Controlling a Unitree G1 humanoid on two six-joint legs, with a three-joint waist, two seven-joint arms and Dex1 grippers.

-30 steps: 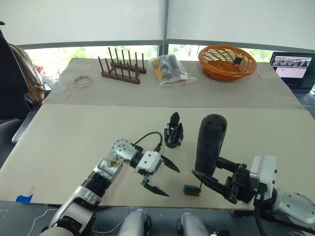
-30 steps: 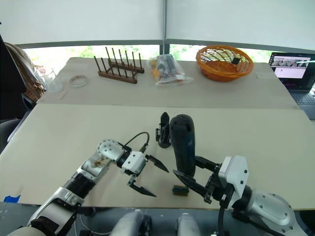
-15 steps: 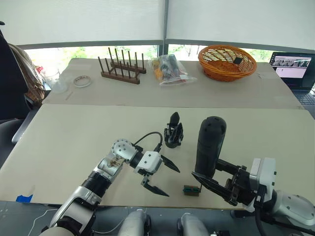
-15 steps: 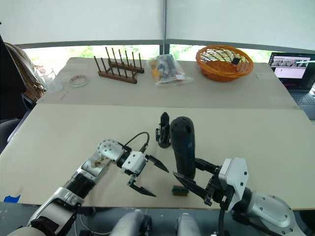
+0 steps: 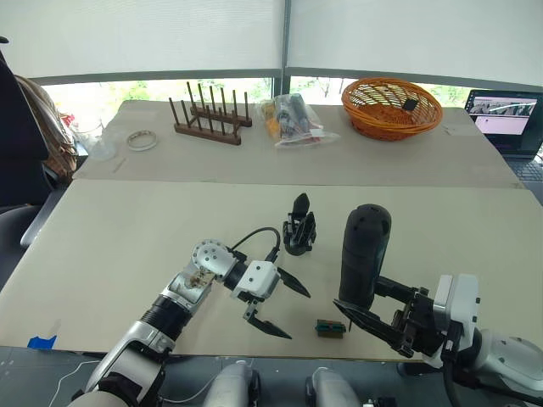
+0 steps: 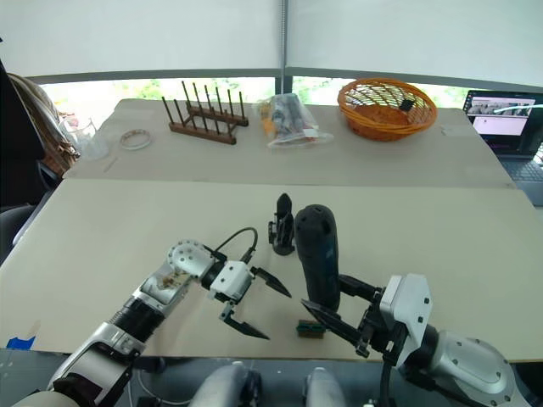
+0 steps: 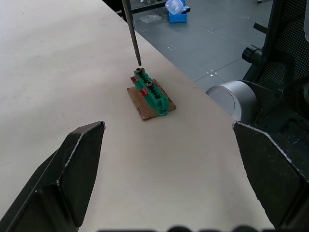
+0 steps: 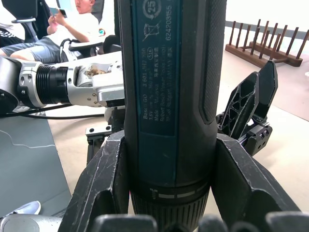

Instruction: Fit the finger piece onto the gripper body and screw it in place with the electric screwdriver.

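the right hand [image 5: 366, 315] is clamping the electric screwdriver [image 5: 363, 254] and holding it upright near the front edge of the surface [image 5: 127, 229]. the screwdriver is showing as a thick matte black cylinder with a rounded top and a printed label panel down its side, and its thin metal bit [image 7: 132, 30] is pointing down with its tip just off the right end of the small green block [image 7: 150, 93]. the left hand [image 5: 280, 307] is hovering just beside that block on the side away from the screwdriver, its fingers spread wide and holding nothing. the gripper body [image 5: 299, 225], squat and black with one pointed finger sticking up, is standing just behind the block, near the screwdriver.
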